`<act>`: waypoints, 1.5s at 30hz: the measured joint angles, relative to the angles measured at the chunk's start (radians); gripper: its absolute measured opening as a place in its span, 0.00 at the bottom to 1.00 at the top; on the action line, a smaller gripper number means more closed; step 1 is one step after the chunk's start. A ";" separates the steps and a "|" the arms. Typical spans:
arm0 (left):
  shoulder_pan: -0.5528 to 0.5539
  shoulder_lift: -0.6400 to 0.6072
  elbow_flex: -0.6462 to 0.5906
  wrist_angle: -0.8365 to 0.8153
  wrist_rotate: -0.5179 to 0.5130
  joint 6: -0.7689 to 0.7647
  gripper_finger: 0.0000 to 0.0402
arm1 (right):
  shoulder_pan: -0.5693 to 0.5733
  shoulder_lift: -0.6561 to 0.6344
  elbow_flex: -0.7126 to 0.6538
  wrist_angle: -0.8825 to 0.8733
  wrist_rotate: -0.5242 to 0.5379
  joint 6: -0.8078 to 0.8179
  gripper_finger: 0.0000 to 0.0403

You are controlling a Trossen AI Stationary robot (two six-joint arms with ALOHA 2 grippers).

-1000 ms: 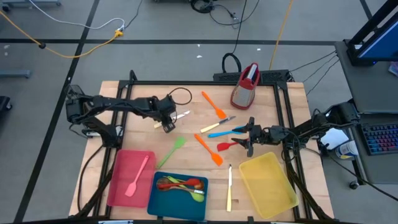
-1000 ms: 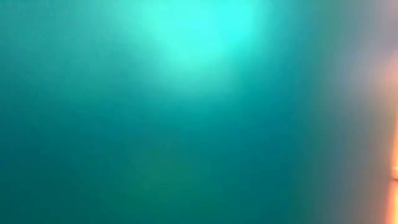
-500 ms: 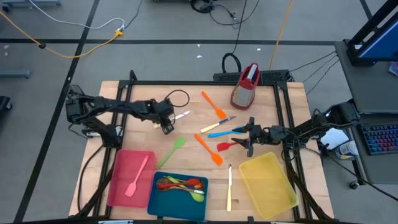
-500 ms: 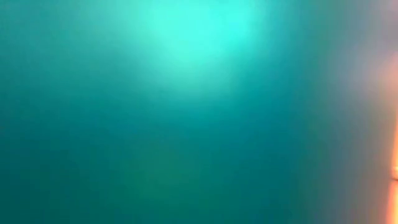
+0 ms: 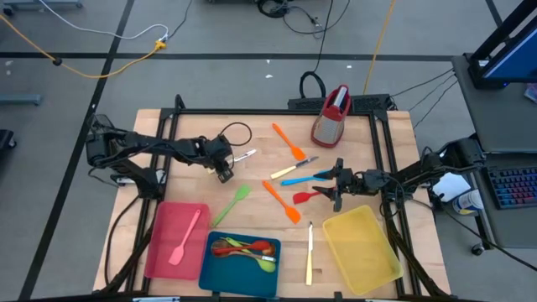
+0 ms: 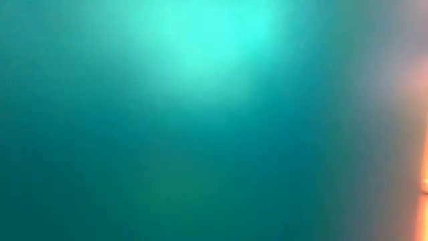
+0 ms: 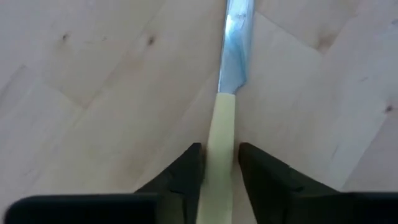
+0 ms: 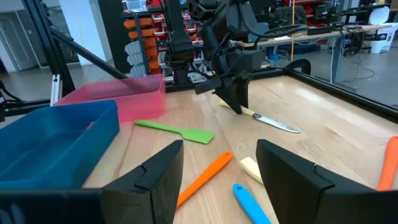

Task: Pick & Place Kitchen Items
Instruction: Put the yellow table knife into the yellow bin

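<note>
You have a cream-handled knife (image 7: 224, 124) lying flat near the bench's far left; spatulas (image 5: 288, 143) mid-bench, another cream knife (image 5: 309, 252) at the near edge.

We see a pale wood tabletop (image 5: 176, 138) with a black frame. Lying on it: red-topped grater (image 5: 331, 116) at the back, orange spatula (image 5: 289, 142) beside it, cream knife (image 5: 237, 158) left of centre, another knife (image 5: 294, 169) mid-table, blue spatula (image 5: 305, 178), red spatula (image 5: 304, 198), second orange spatula (image 5: 281, 201), green spatula (image 5: 232, 204), a third knife (image 5: 309, 252) near the front. Along the front: pink tray (image 5: 164, 252), blue tray (image 5: 210, 273), yellow tray (image 5: 361, 249).
</note>
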 joint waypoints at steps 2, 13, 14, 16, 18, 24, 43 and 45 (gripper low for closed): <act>-0.005 0.000 -0.003 0.005 0.000 -0.022 0.20 | 0.000 0.000 0.000 -0.016 0.000 0.000 0.49; -0.076 0.000 -0.011 0.261 0.000 -0.114 0.13 | 0.000 0.000 0.000 0.037 0.001 0.030 0.49; -0.088 -0.001 -0.010 0.316 0.000 -0.114 0.13 | 0.000 0.000 0.001 0.054 0.001 0.030 0.49; -0.114 -0.003 -0.010 0.429 -0.005 -0.112 0.14 | 0.000 0.000 0.011 0.066 0.002 0.030 0.49; -0.142 -0.003 -0.010 0.548 -0.001 -0.109 0.15 | 0.000 0.000 0.027 0.074 0.001 0.030 0.49; -0.219 -0.004 -0.009 0.879 0.035 -0.097 0.14 | 0.000 0.006 0.109 0.063 0.001 0.027 0.49; -0.470 -0.005 -0.005 1.126 0.005 0.034 0.16 | -0.002 0.363 0.518 0.011 -0.002 -0.031 0.49; -0.477 -0.005 -0.005 1.128 -0.005 0.036 0.16 | -0.002 0.383 0.543 0.011 -0.003 -0.034 0.49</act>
